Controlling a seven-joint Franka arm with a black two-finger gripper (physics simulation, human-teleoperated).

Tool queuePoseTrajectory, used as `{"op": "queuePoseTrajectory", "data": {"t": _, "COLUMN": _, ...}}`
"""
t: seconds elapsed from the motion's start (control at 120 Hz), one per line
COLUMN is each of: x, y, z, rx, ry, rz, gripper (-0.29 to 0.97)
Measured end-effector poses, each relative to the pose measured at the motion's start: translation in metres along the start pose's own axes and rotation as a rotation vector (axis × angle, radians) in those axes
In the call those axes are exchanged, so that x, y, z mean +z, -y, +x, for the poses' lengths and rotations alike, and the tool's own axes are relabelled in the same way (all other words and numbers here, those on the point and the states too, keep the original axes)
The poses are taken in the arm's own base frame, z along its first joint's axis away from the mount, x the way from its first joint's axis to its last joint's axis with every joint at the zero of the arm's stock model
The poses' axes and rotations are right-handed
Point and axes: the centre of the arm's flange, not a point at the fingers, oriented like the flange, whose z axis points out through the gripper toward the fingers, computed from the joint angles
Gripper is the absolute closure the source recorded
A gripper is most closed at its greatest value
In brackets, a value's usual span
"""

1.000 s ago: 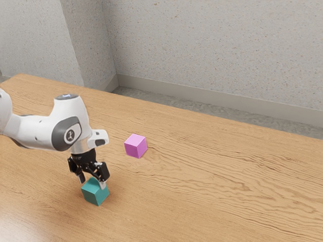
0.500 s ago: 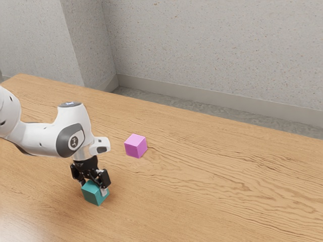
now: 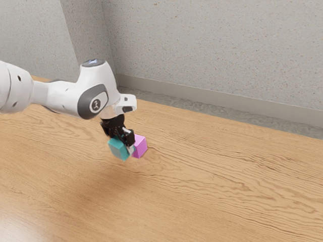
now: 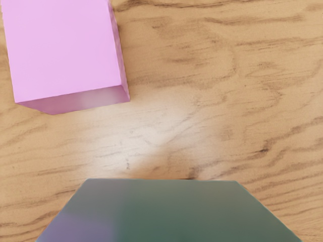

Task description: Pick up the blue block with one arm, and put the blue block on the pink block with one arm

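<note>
The arm (image 3: 55,96) reaches in from the exterior view's left over the table (image 3: 227,181). The gripper (image 3: 120,140) is clamped on the blue block (image 3: 118,149) — held off the table, just left of the pink block (image 3: 141,146), partly in front of it. Wrist view: blue block (image 4: 166,214) blurred under the hand, pink block (image 4: 60,50) nearby — bare table btwn them.

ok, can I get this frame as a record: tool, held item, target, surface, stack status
tool: shut on the teal-blue block
teal-blue block: held in the air above the table, off to one side of the pink block
pink block: resting on the table, top bare
table: wood grain
stack status: not yet done
</note>
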Motion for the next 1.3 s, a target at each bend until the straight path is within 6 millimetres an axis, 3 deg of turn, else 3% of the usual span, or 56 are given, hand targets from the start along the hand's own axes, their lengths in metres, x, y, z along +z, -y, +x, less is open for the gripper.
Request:
{"op": "queuePoseTrajectory", "data": {"t": 0.158, "x": -0.012, "y": 0.002, "z": 0.025, "rx": 0.009, "ry": -0.002, "rz": 0.010, "gripper": 0.36}}
{"op": "queuePoseTrajectory", "data": {"t": 0.742, "x": -0.001, "y": 0.015, "z": 0.080, "rx": -0.051, "ry": 0.019, "rz": -0.024, "gripper": 0.30}}
{"op": "queuePoseTrajectory", "data": {"t": 0.967, "x": 0.018, "y": 0.036, "z": 0.087, "rx": -0.109, "ry": 0.053, "rz": -0.024, "gripper": 0.31}}
{"op": "queuePoseTrajectory", "data": {"t": 1.3, "x": 0.029, "y": 0.047, "z": 0.105, "rx": -0.136, "ry": 0.068, "rz": -0.021, "gripper": 0.33}}
